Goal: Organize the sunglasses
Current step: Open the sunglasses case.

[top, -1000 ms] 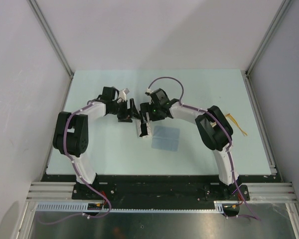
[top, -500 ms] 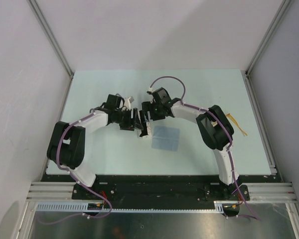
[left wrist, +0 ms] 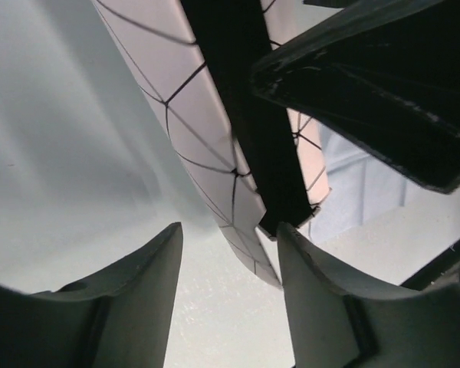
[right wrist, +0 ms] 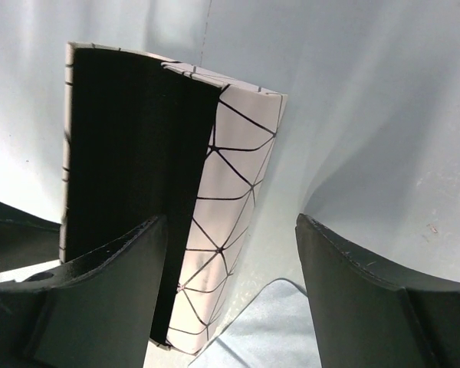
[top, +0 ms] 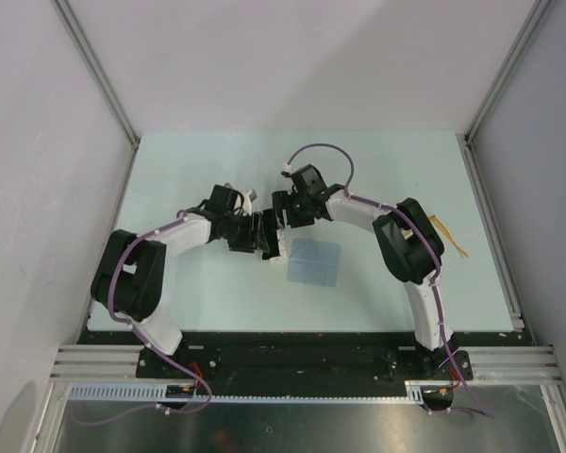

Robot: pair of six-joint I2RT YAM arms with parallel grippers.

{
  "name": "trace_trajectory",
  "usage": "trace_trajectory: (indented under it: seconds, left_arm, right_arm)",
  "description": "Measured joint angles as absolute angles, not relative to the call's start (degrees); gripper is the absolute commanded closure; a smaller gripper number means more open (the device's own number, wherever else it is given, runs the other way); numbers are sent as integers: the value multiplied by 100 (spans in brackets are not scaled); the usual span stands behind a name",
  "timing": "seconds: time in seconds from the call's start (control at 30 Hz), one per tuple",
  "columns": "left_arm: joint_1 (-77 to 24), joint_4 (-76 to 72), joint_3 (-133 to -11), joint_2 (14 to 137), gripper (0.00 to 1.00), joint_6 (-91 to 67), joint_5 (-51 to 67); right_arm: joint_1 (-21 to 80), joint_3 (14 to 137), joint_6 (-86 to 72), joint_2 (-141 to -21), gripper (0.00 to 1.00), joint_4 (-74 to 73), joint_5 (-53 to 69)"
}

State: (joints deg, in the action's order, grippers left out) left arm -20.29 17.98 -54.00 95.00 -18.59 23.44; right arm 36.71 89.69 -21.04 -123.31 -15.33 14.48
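Observation:
The sunglasses (top: 450, 234) lie at the table's right edge, thin and orange, far from both grippers. The white case with black triangle lines (top: 274, 248) sits mid-table between the two grippers, its black inside showing. My left gripper (top: 263, 236) is open. In the left wrist view (left wrist: 230, 230) the corner of the case (left wrist: 161, 61) reaches between its fingers. My right gripper (top: 281, 223) is open. In the right wrist view (right wrist: 230, 222) the case (right wrist: 230, 176) stands between its fingers, close to the left finger (right wrist: 100, 299).
The blue-grey cloth (top: 314, 261) lies flat just right of the case and shows under the right gripper (right wrist: 276, 330). The pale table (top: 189, 170) is walled by a metal frame on the left and right.
My left gripper has moved down in the top view and closed in on the case, which it now partly hides from above. The right gripper has shifted only slightly. The sunglasses and cloth have not moved.

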Motion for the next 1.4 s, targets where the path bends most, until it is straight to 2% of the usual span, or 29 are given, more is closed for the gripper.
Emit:
trace_trajectory:
  seconds: [0.43,0.63,0.73,0.8,1.2,1.4]
  left_arm:
    - [-2029,1767,-5221,9432,69,-1964,1704]
    - [-2029,1761,-5221,9277,94,-2018,1588]
    - [-2029,1717,-5225,9271,100,-2053,1472]
    - [-2029,1715,-5240,9271,100,-2045,1424]
    - [-2040,1914,-5645,9255,100,-1625,777]
    - [-2040,2025,-5817,9198,100,-1317,252]
  right_arm:
    - [3533,8895,-2152,-12331,38,-1553,1549]
    - [3509,8892,-2161,-12331,39,-1559,1597]
    - [3500,8892,-2156,-12328,38,-1599,1597]
    - [3489,8892,-2139,-12328,38,-1619,1592]
    - [3345,8943,-2088,-12239,23,-1741,1592]
    - [3273,8986,-2102,-12031,8,-1804,1590]
